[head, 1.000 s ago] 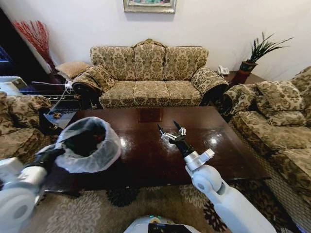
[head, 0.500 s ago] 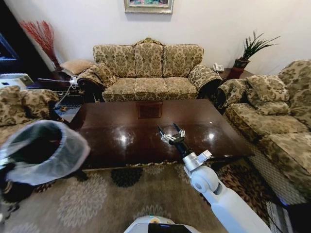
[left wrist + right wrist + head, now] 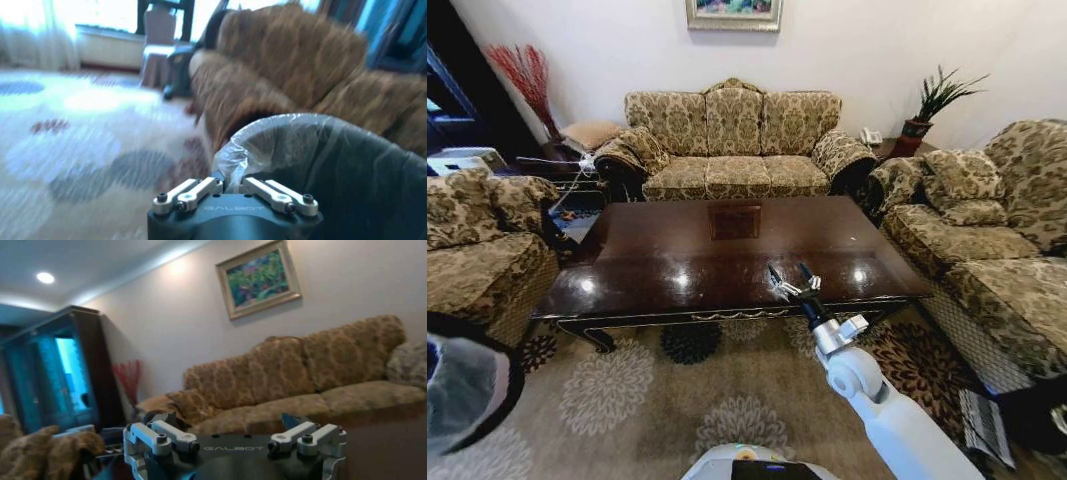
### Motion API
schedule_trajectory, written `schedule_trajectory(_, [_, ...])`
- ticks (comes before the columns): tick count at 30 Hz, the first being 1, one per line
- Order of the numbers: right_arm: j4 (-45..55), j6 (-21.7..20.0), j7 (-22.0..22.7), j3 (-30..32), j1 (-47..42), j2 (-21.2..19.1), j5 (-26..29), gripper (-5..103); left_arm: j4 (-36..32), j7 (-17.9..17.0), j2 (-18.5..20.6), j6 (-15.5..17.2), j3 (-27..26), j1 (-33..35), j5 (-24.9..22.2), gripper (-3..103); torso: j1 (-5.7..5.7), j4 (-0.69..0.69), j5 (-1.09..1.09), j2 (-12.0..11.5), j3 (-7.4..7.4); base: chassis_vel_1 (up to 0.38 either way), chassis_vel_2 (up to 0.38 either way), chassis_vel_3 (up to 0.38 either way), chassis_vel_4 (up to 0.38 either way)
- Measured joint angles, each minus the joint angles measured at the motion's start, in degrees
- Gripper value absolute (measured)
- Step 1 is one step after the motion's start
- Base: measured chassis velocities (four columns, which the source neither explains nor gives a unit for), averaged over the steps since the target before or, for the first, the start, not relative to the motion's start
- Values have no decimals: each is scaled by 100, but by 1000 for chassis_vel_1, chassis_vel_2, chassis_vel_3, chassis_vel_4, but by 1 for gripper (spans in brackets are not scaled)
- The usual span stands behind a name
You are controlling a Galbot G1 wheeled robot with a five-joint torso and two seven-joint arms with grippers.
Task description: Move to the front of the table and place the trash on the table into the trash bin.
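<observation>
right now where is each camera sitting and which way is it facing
Head view: on the robot's head, looking forward and down over the table to the middle sofa; the right gripper is open over the table's near edge, the trash bin low on the robot's left.
Left wrist view: on the left wrist, facing the carpet and a sofa; the left gripper pinches the bin's bag-lined rim.
Right wrist view: on the right wrist, facing the middle sofa and painting; its own open fingers show.
Head and right wrist share sofa and painting.

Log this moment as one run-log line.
left gripper: shut on trash bin rim, low left over carpet | right gripper: open, above table front edge | table top: bare
</observation>
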Motion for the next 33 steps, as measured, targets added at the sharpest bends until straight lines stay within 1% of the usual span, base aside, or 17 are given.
schedule_trajectory(1, [39, 1, 11, 127, -136, 7, -17, 100, 317, 6, 25, -70, 170, -79, 64, 4, -1, -4, 0, 0, 0, 0, 0, 0, 0])
schedule_trajectory(3, [108, 1, 33, 285, -296, 26, -67, 100, 1003, 37, 41, -307, 479, -206, 325, 4, -6, -4, -1, 1, -2, 0, 0, 0, 0])
schedule_trajectory(4, [108, 1, 33, 285, -296, 26, -67, 100, 1003, 37, 41, -307, 479, -206, 325, 4, -6, -4, -1, 1, -2, 0, 0, 0, 0])
schedule_trajectory(7, [216, 0, 59, 497, -441, 30, -82, 100, 1963, 146, 53, -601, 841, -413, 495, 4, -12, 2, 2, 2, -5, 0, 0, 0, 0])
schedule_trajectory(8, [216, 0, 59, 497, -441, 30, -82, 100, 1963, 146, 53, -601, 841, -413, 495, 4, -12, 2, 2, 2, -5, 0, 0, 0, 0])
schedule_trajectory(9, [256, -1, 67, 594, -471, 16, -83, 100, 2370, 208, 83, -707, 987, -534, 498, 4, -12, 4, 3, 2, -4, 0, 0, 0, 0])
schedule_trajectory(12, [376, -7, 104, 851, -518, -30, -103, 100, 3384, 474, 182, -1093, 1379, -910, 515, 4, -8, 0, -3, 2, -3, 0, 0, 0, 0])
schedule_trajectory(13, [376, -7, 104, 851, -518, -30, -103, 100, 3384, 474, 182, -1093, 1379, -910, 515, 4, -8, 0, -3, 2, -3, 0, 0, 0, 0])
schedule_trajectory(15, [444, -24, 97, 1051, -558, -40, -128, 100, 4113, 673, 236, -1383, 1606, -1276, 606, 4, -7, -1, 0, 2, -3, 0, 0, 0, 0])
schedule_trajectory(16, [468, -29, 86, 1138, -587, -41, -149, 100, 4443, 723, 265, -1446, 1683, -1457, 623, 4, -7, -3, 1, 2, -3, 0, 0, 0, 0])
schedule_trajectory(17, [468, -29, 86, 1138, -587, -41, -149, 100, 4443, 723, 265, -1446, 1683, -1457, 623, 4, -7, -3, 1, 2, -3, 0, 0, 0, 0])
schedule_trajectory(18, [483, -33, 81, 1189, -612, -44, -161, 100, 4740, 750, 292, -1489, 1743, -1591, 644, 4, -7, -5, 0, 2, -3, 0, 0, 0, 0])
schedule_trajectory(20, [496, -39, 76, 1224, -631, -47, -169, 100, 4962, 764, 308, -1509, 1784, -1688, 667, 4, -8, -2, -2, 2, -3, 0, 0, 0, 0])
schedule_trajectory(21, [496, -39, 76, 1224, -631, -47, -169, 100, 4962, 764, 308, -1509, 1784, -1688, 667, 4, -8, -2, -2, 2, -3, 0, 0, 0, 0])
schedule_trajectory(23, [497, -40, 73, 1224, -632, -48, -170, 100, 4980, 760, 318, -1516, 1784, -1690, 674, 4, -8, 2, 7, 2, -3, 0, 0, 0, 0])
schedule_trajectory(28, [497, -43, 71, 1222, -630, -49, -170, 100, 4945, 769, 319, -1517, 1781, -1692, 674, 4, -8, -2, 2, 2, -3, 0, 0, 0, 0])
schedule_trajectory(33, [497, -44, 68, 1215, -627, -51, -170, 100, 4921, 760, 319, -1508, 1772, -1675, 672, 4, -8, 0, 1, 2, -3, 0, 0, 0, 0])
